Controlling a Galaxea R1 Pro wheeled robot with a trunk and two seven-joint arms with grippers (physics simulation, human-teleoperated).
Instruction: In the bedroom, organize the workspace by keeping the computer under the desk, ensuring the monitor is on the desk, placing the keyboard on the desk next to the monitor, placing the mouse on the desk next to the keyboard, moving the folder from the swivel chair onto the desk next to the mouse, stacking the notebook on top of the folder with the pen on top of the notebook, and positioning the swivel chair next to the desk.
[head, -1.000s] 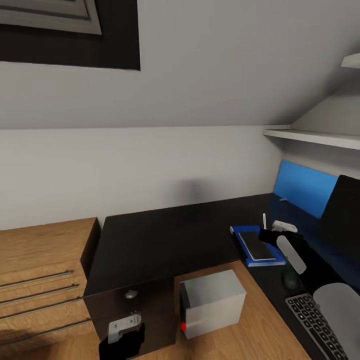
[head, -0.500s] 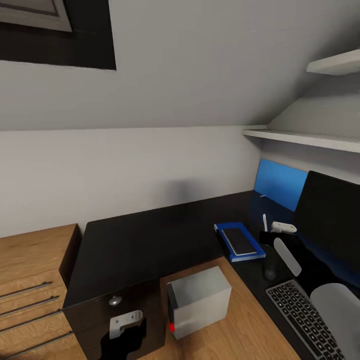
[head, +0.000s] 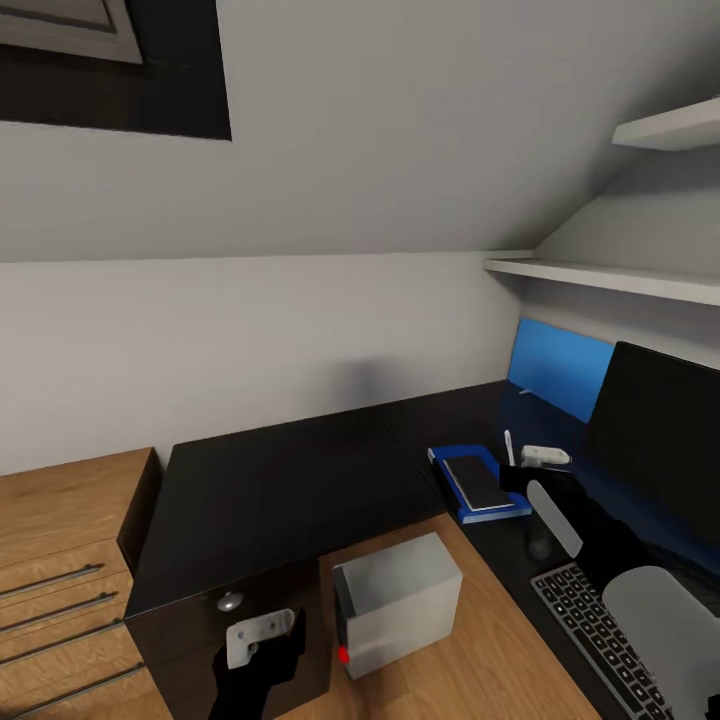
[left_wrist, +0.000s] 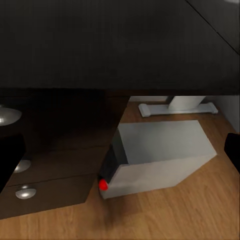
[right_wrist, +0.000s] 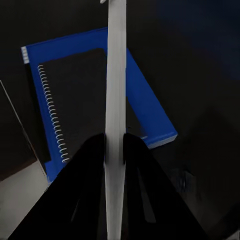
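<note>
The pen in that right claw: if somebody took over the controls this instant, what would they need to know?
Right gripper: shut on the pen, held above the notebook.
Left gripper: low by the desk drawers, state unclear.
Done: notebook on the folder on the desk; keyboard and monitor on the desk; computer on the floor in the desk's corner.
Left: lay the pen on the notebook.

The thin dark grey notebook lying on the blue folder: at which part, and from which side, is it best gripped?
Probably its plain long edge, opposite the wire spiral. The thin dark grey notebook lies flat on the bright blue folder, so come in low from that side and lift that edge.
</note>
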